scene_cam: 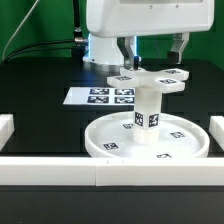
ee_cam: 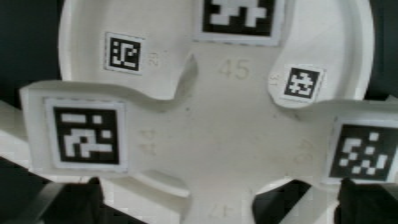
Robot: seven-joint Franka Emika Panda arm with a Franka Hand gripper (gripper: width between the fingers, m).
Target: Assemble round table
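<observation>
The large rimmed round disc (scene_cam: 105,142) lies flat on the black table near the front. The short thick leg (scene_cam: 147,118) stands upright on its middle. The cross-shaped base (scene_cam: 148,80) sits on top of the leg, its tagged arms spread out. My gripper (scene_cam: 153,52) hangs just above the base, fingers wide apart and holding nothing. In the wrist view the cross-shaped base (ee_cam: 196,120) fills the picture, with the disc (ee_cam: 169,35) behind it. My gripper (ee_cam: 206,214) shows only as dark shapes at the frame edge.
The marker board (scene_cam: 98,96) lies behind the disc toward the exterior view's left. White border bars run along the front (scene_cam: 100,172), the left (scene_cam: 5,132) and the right (scene_cam: 217,135). The robot's base stands at the back.
</observation>
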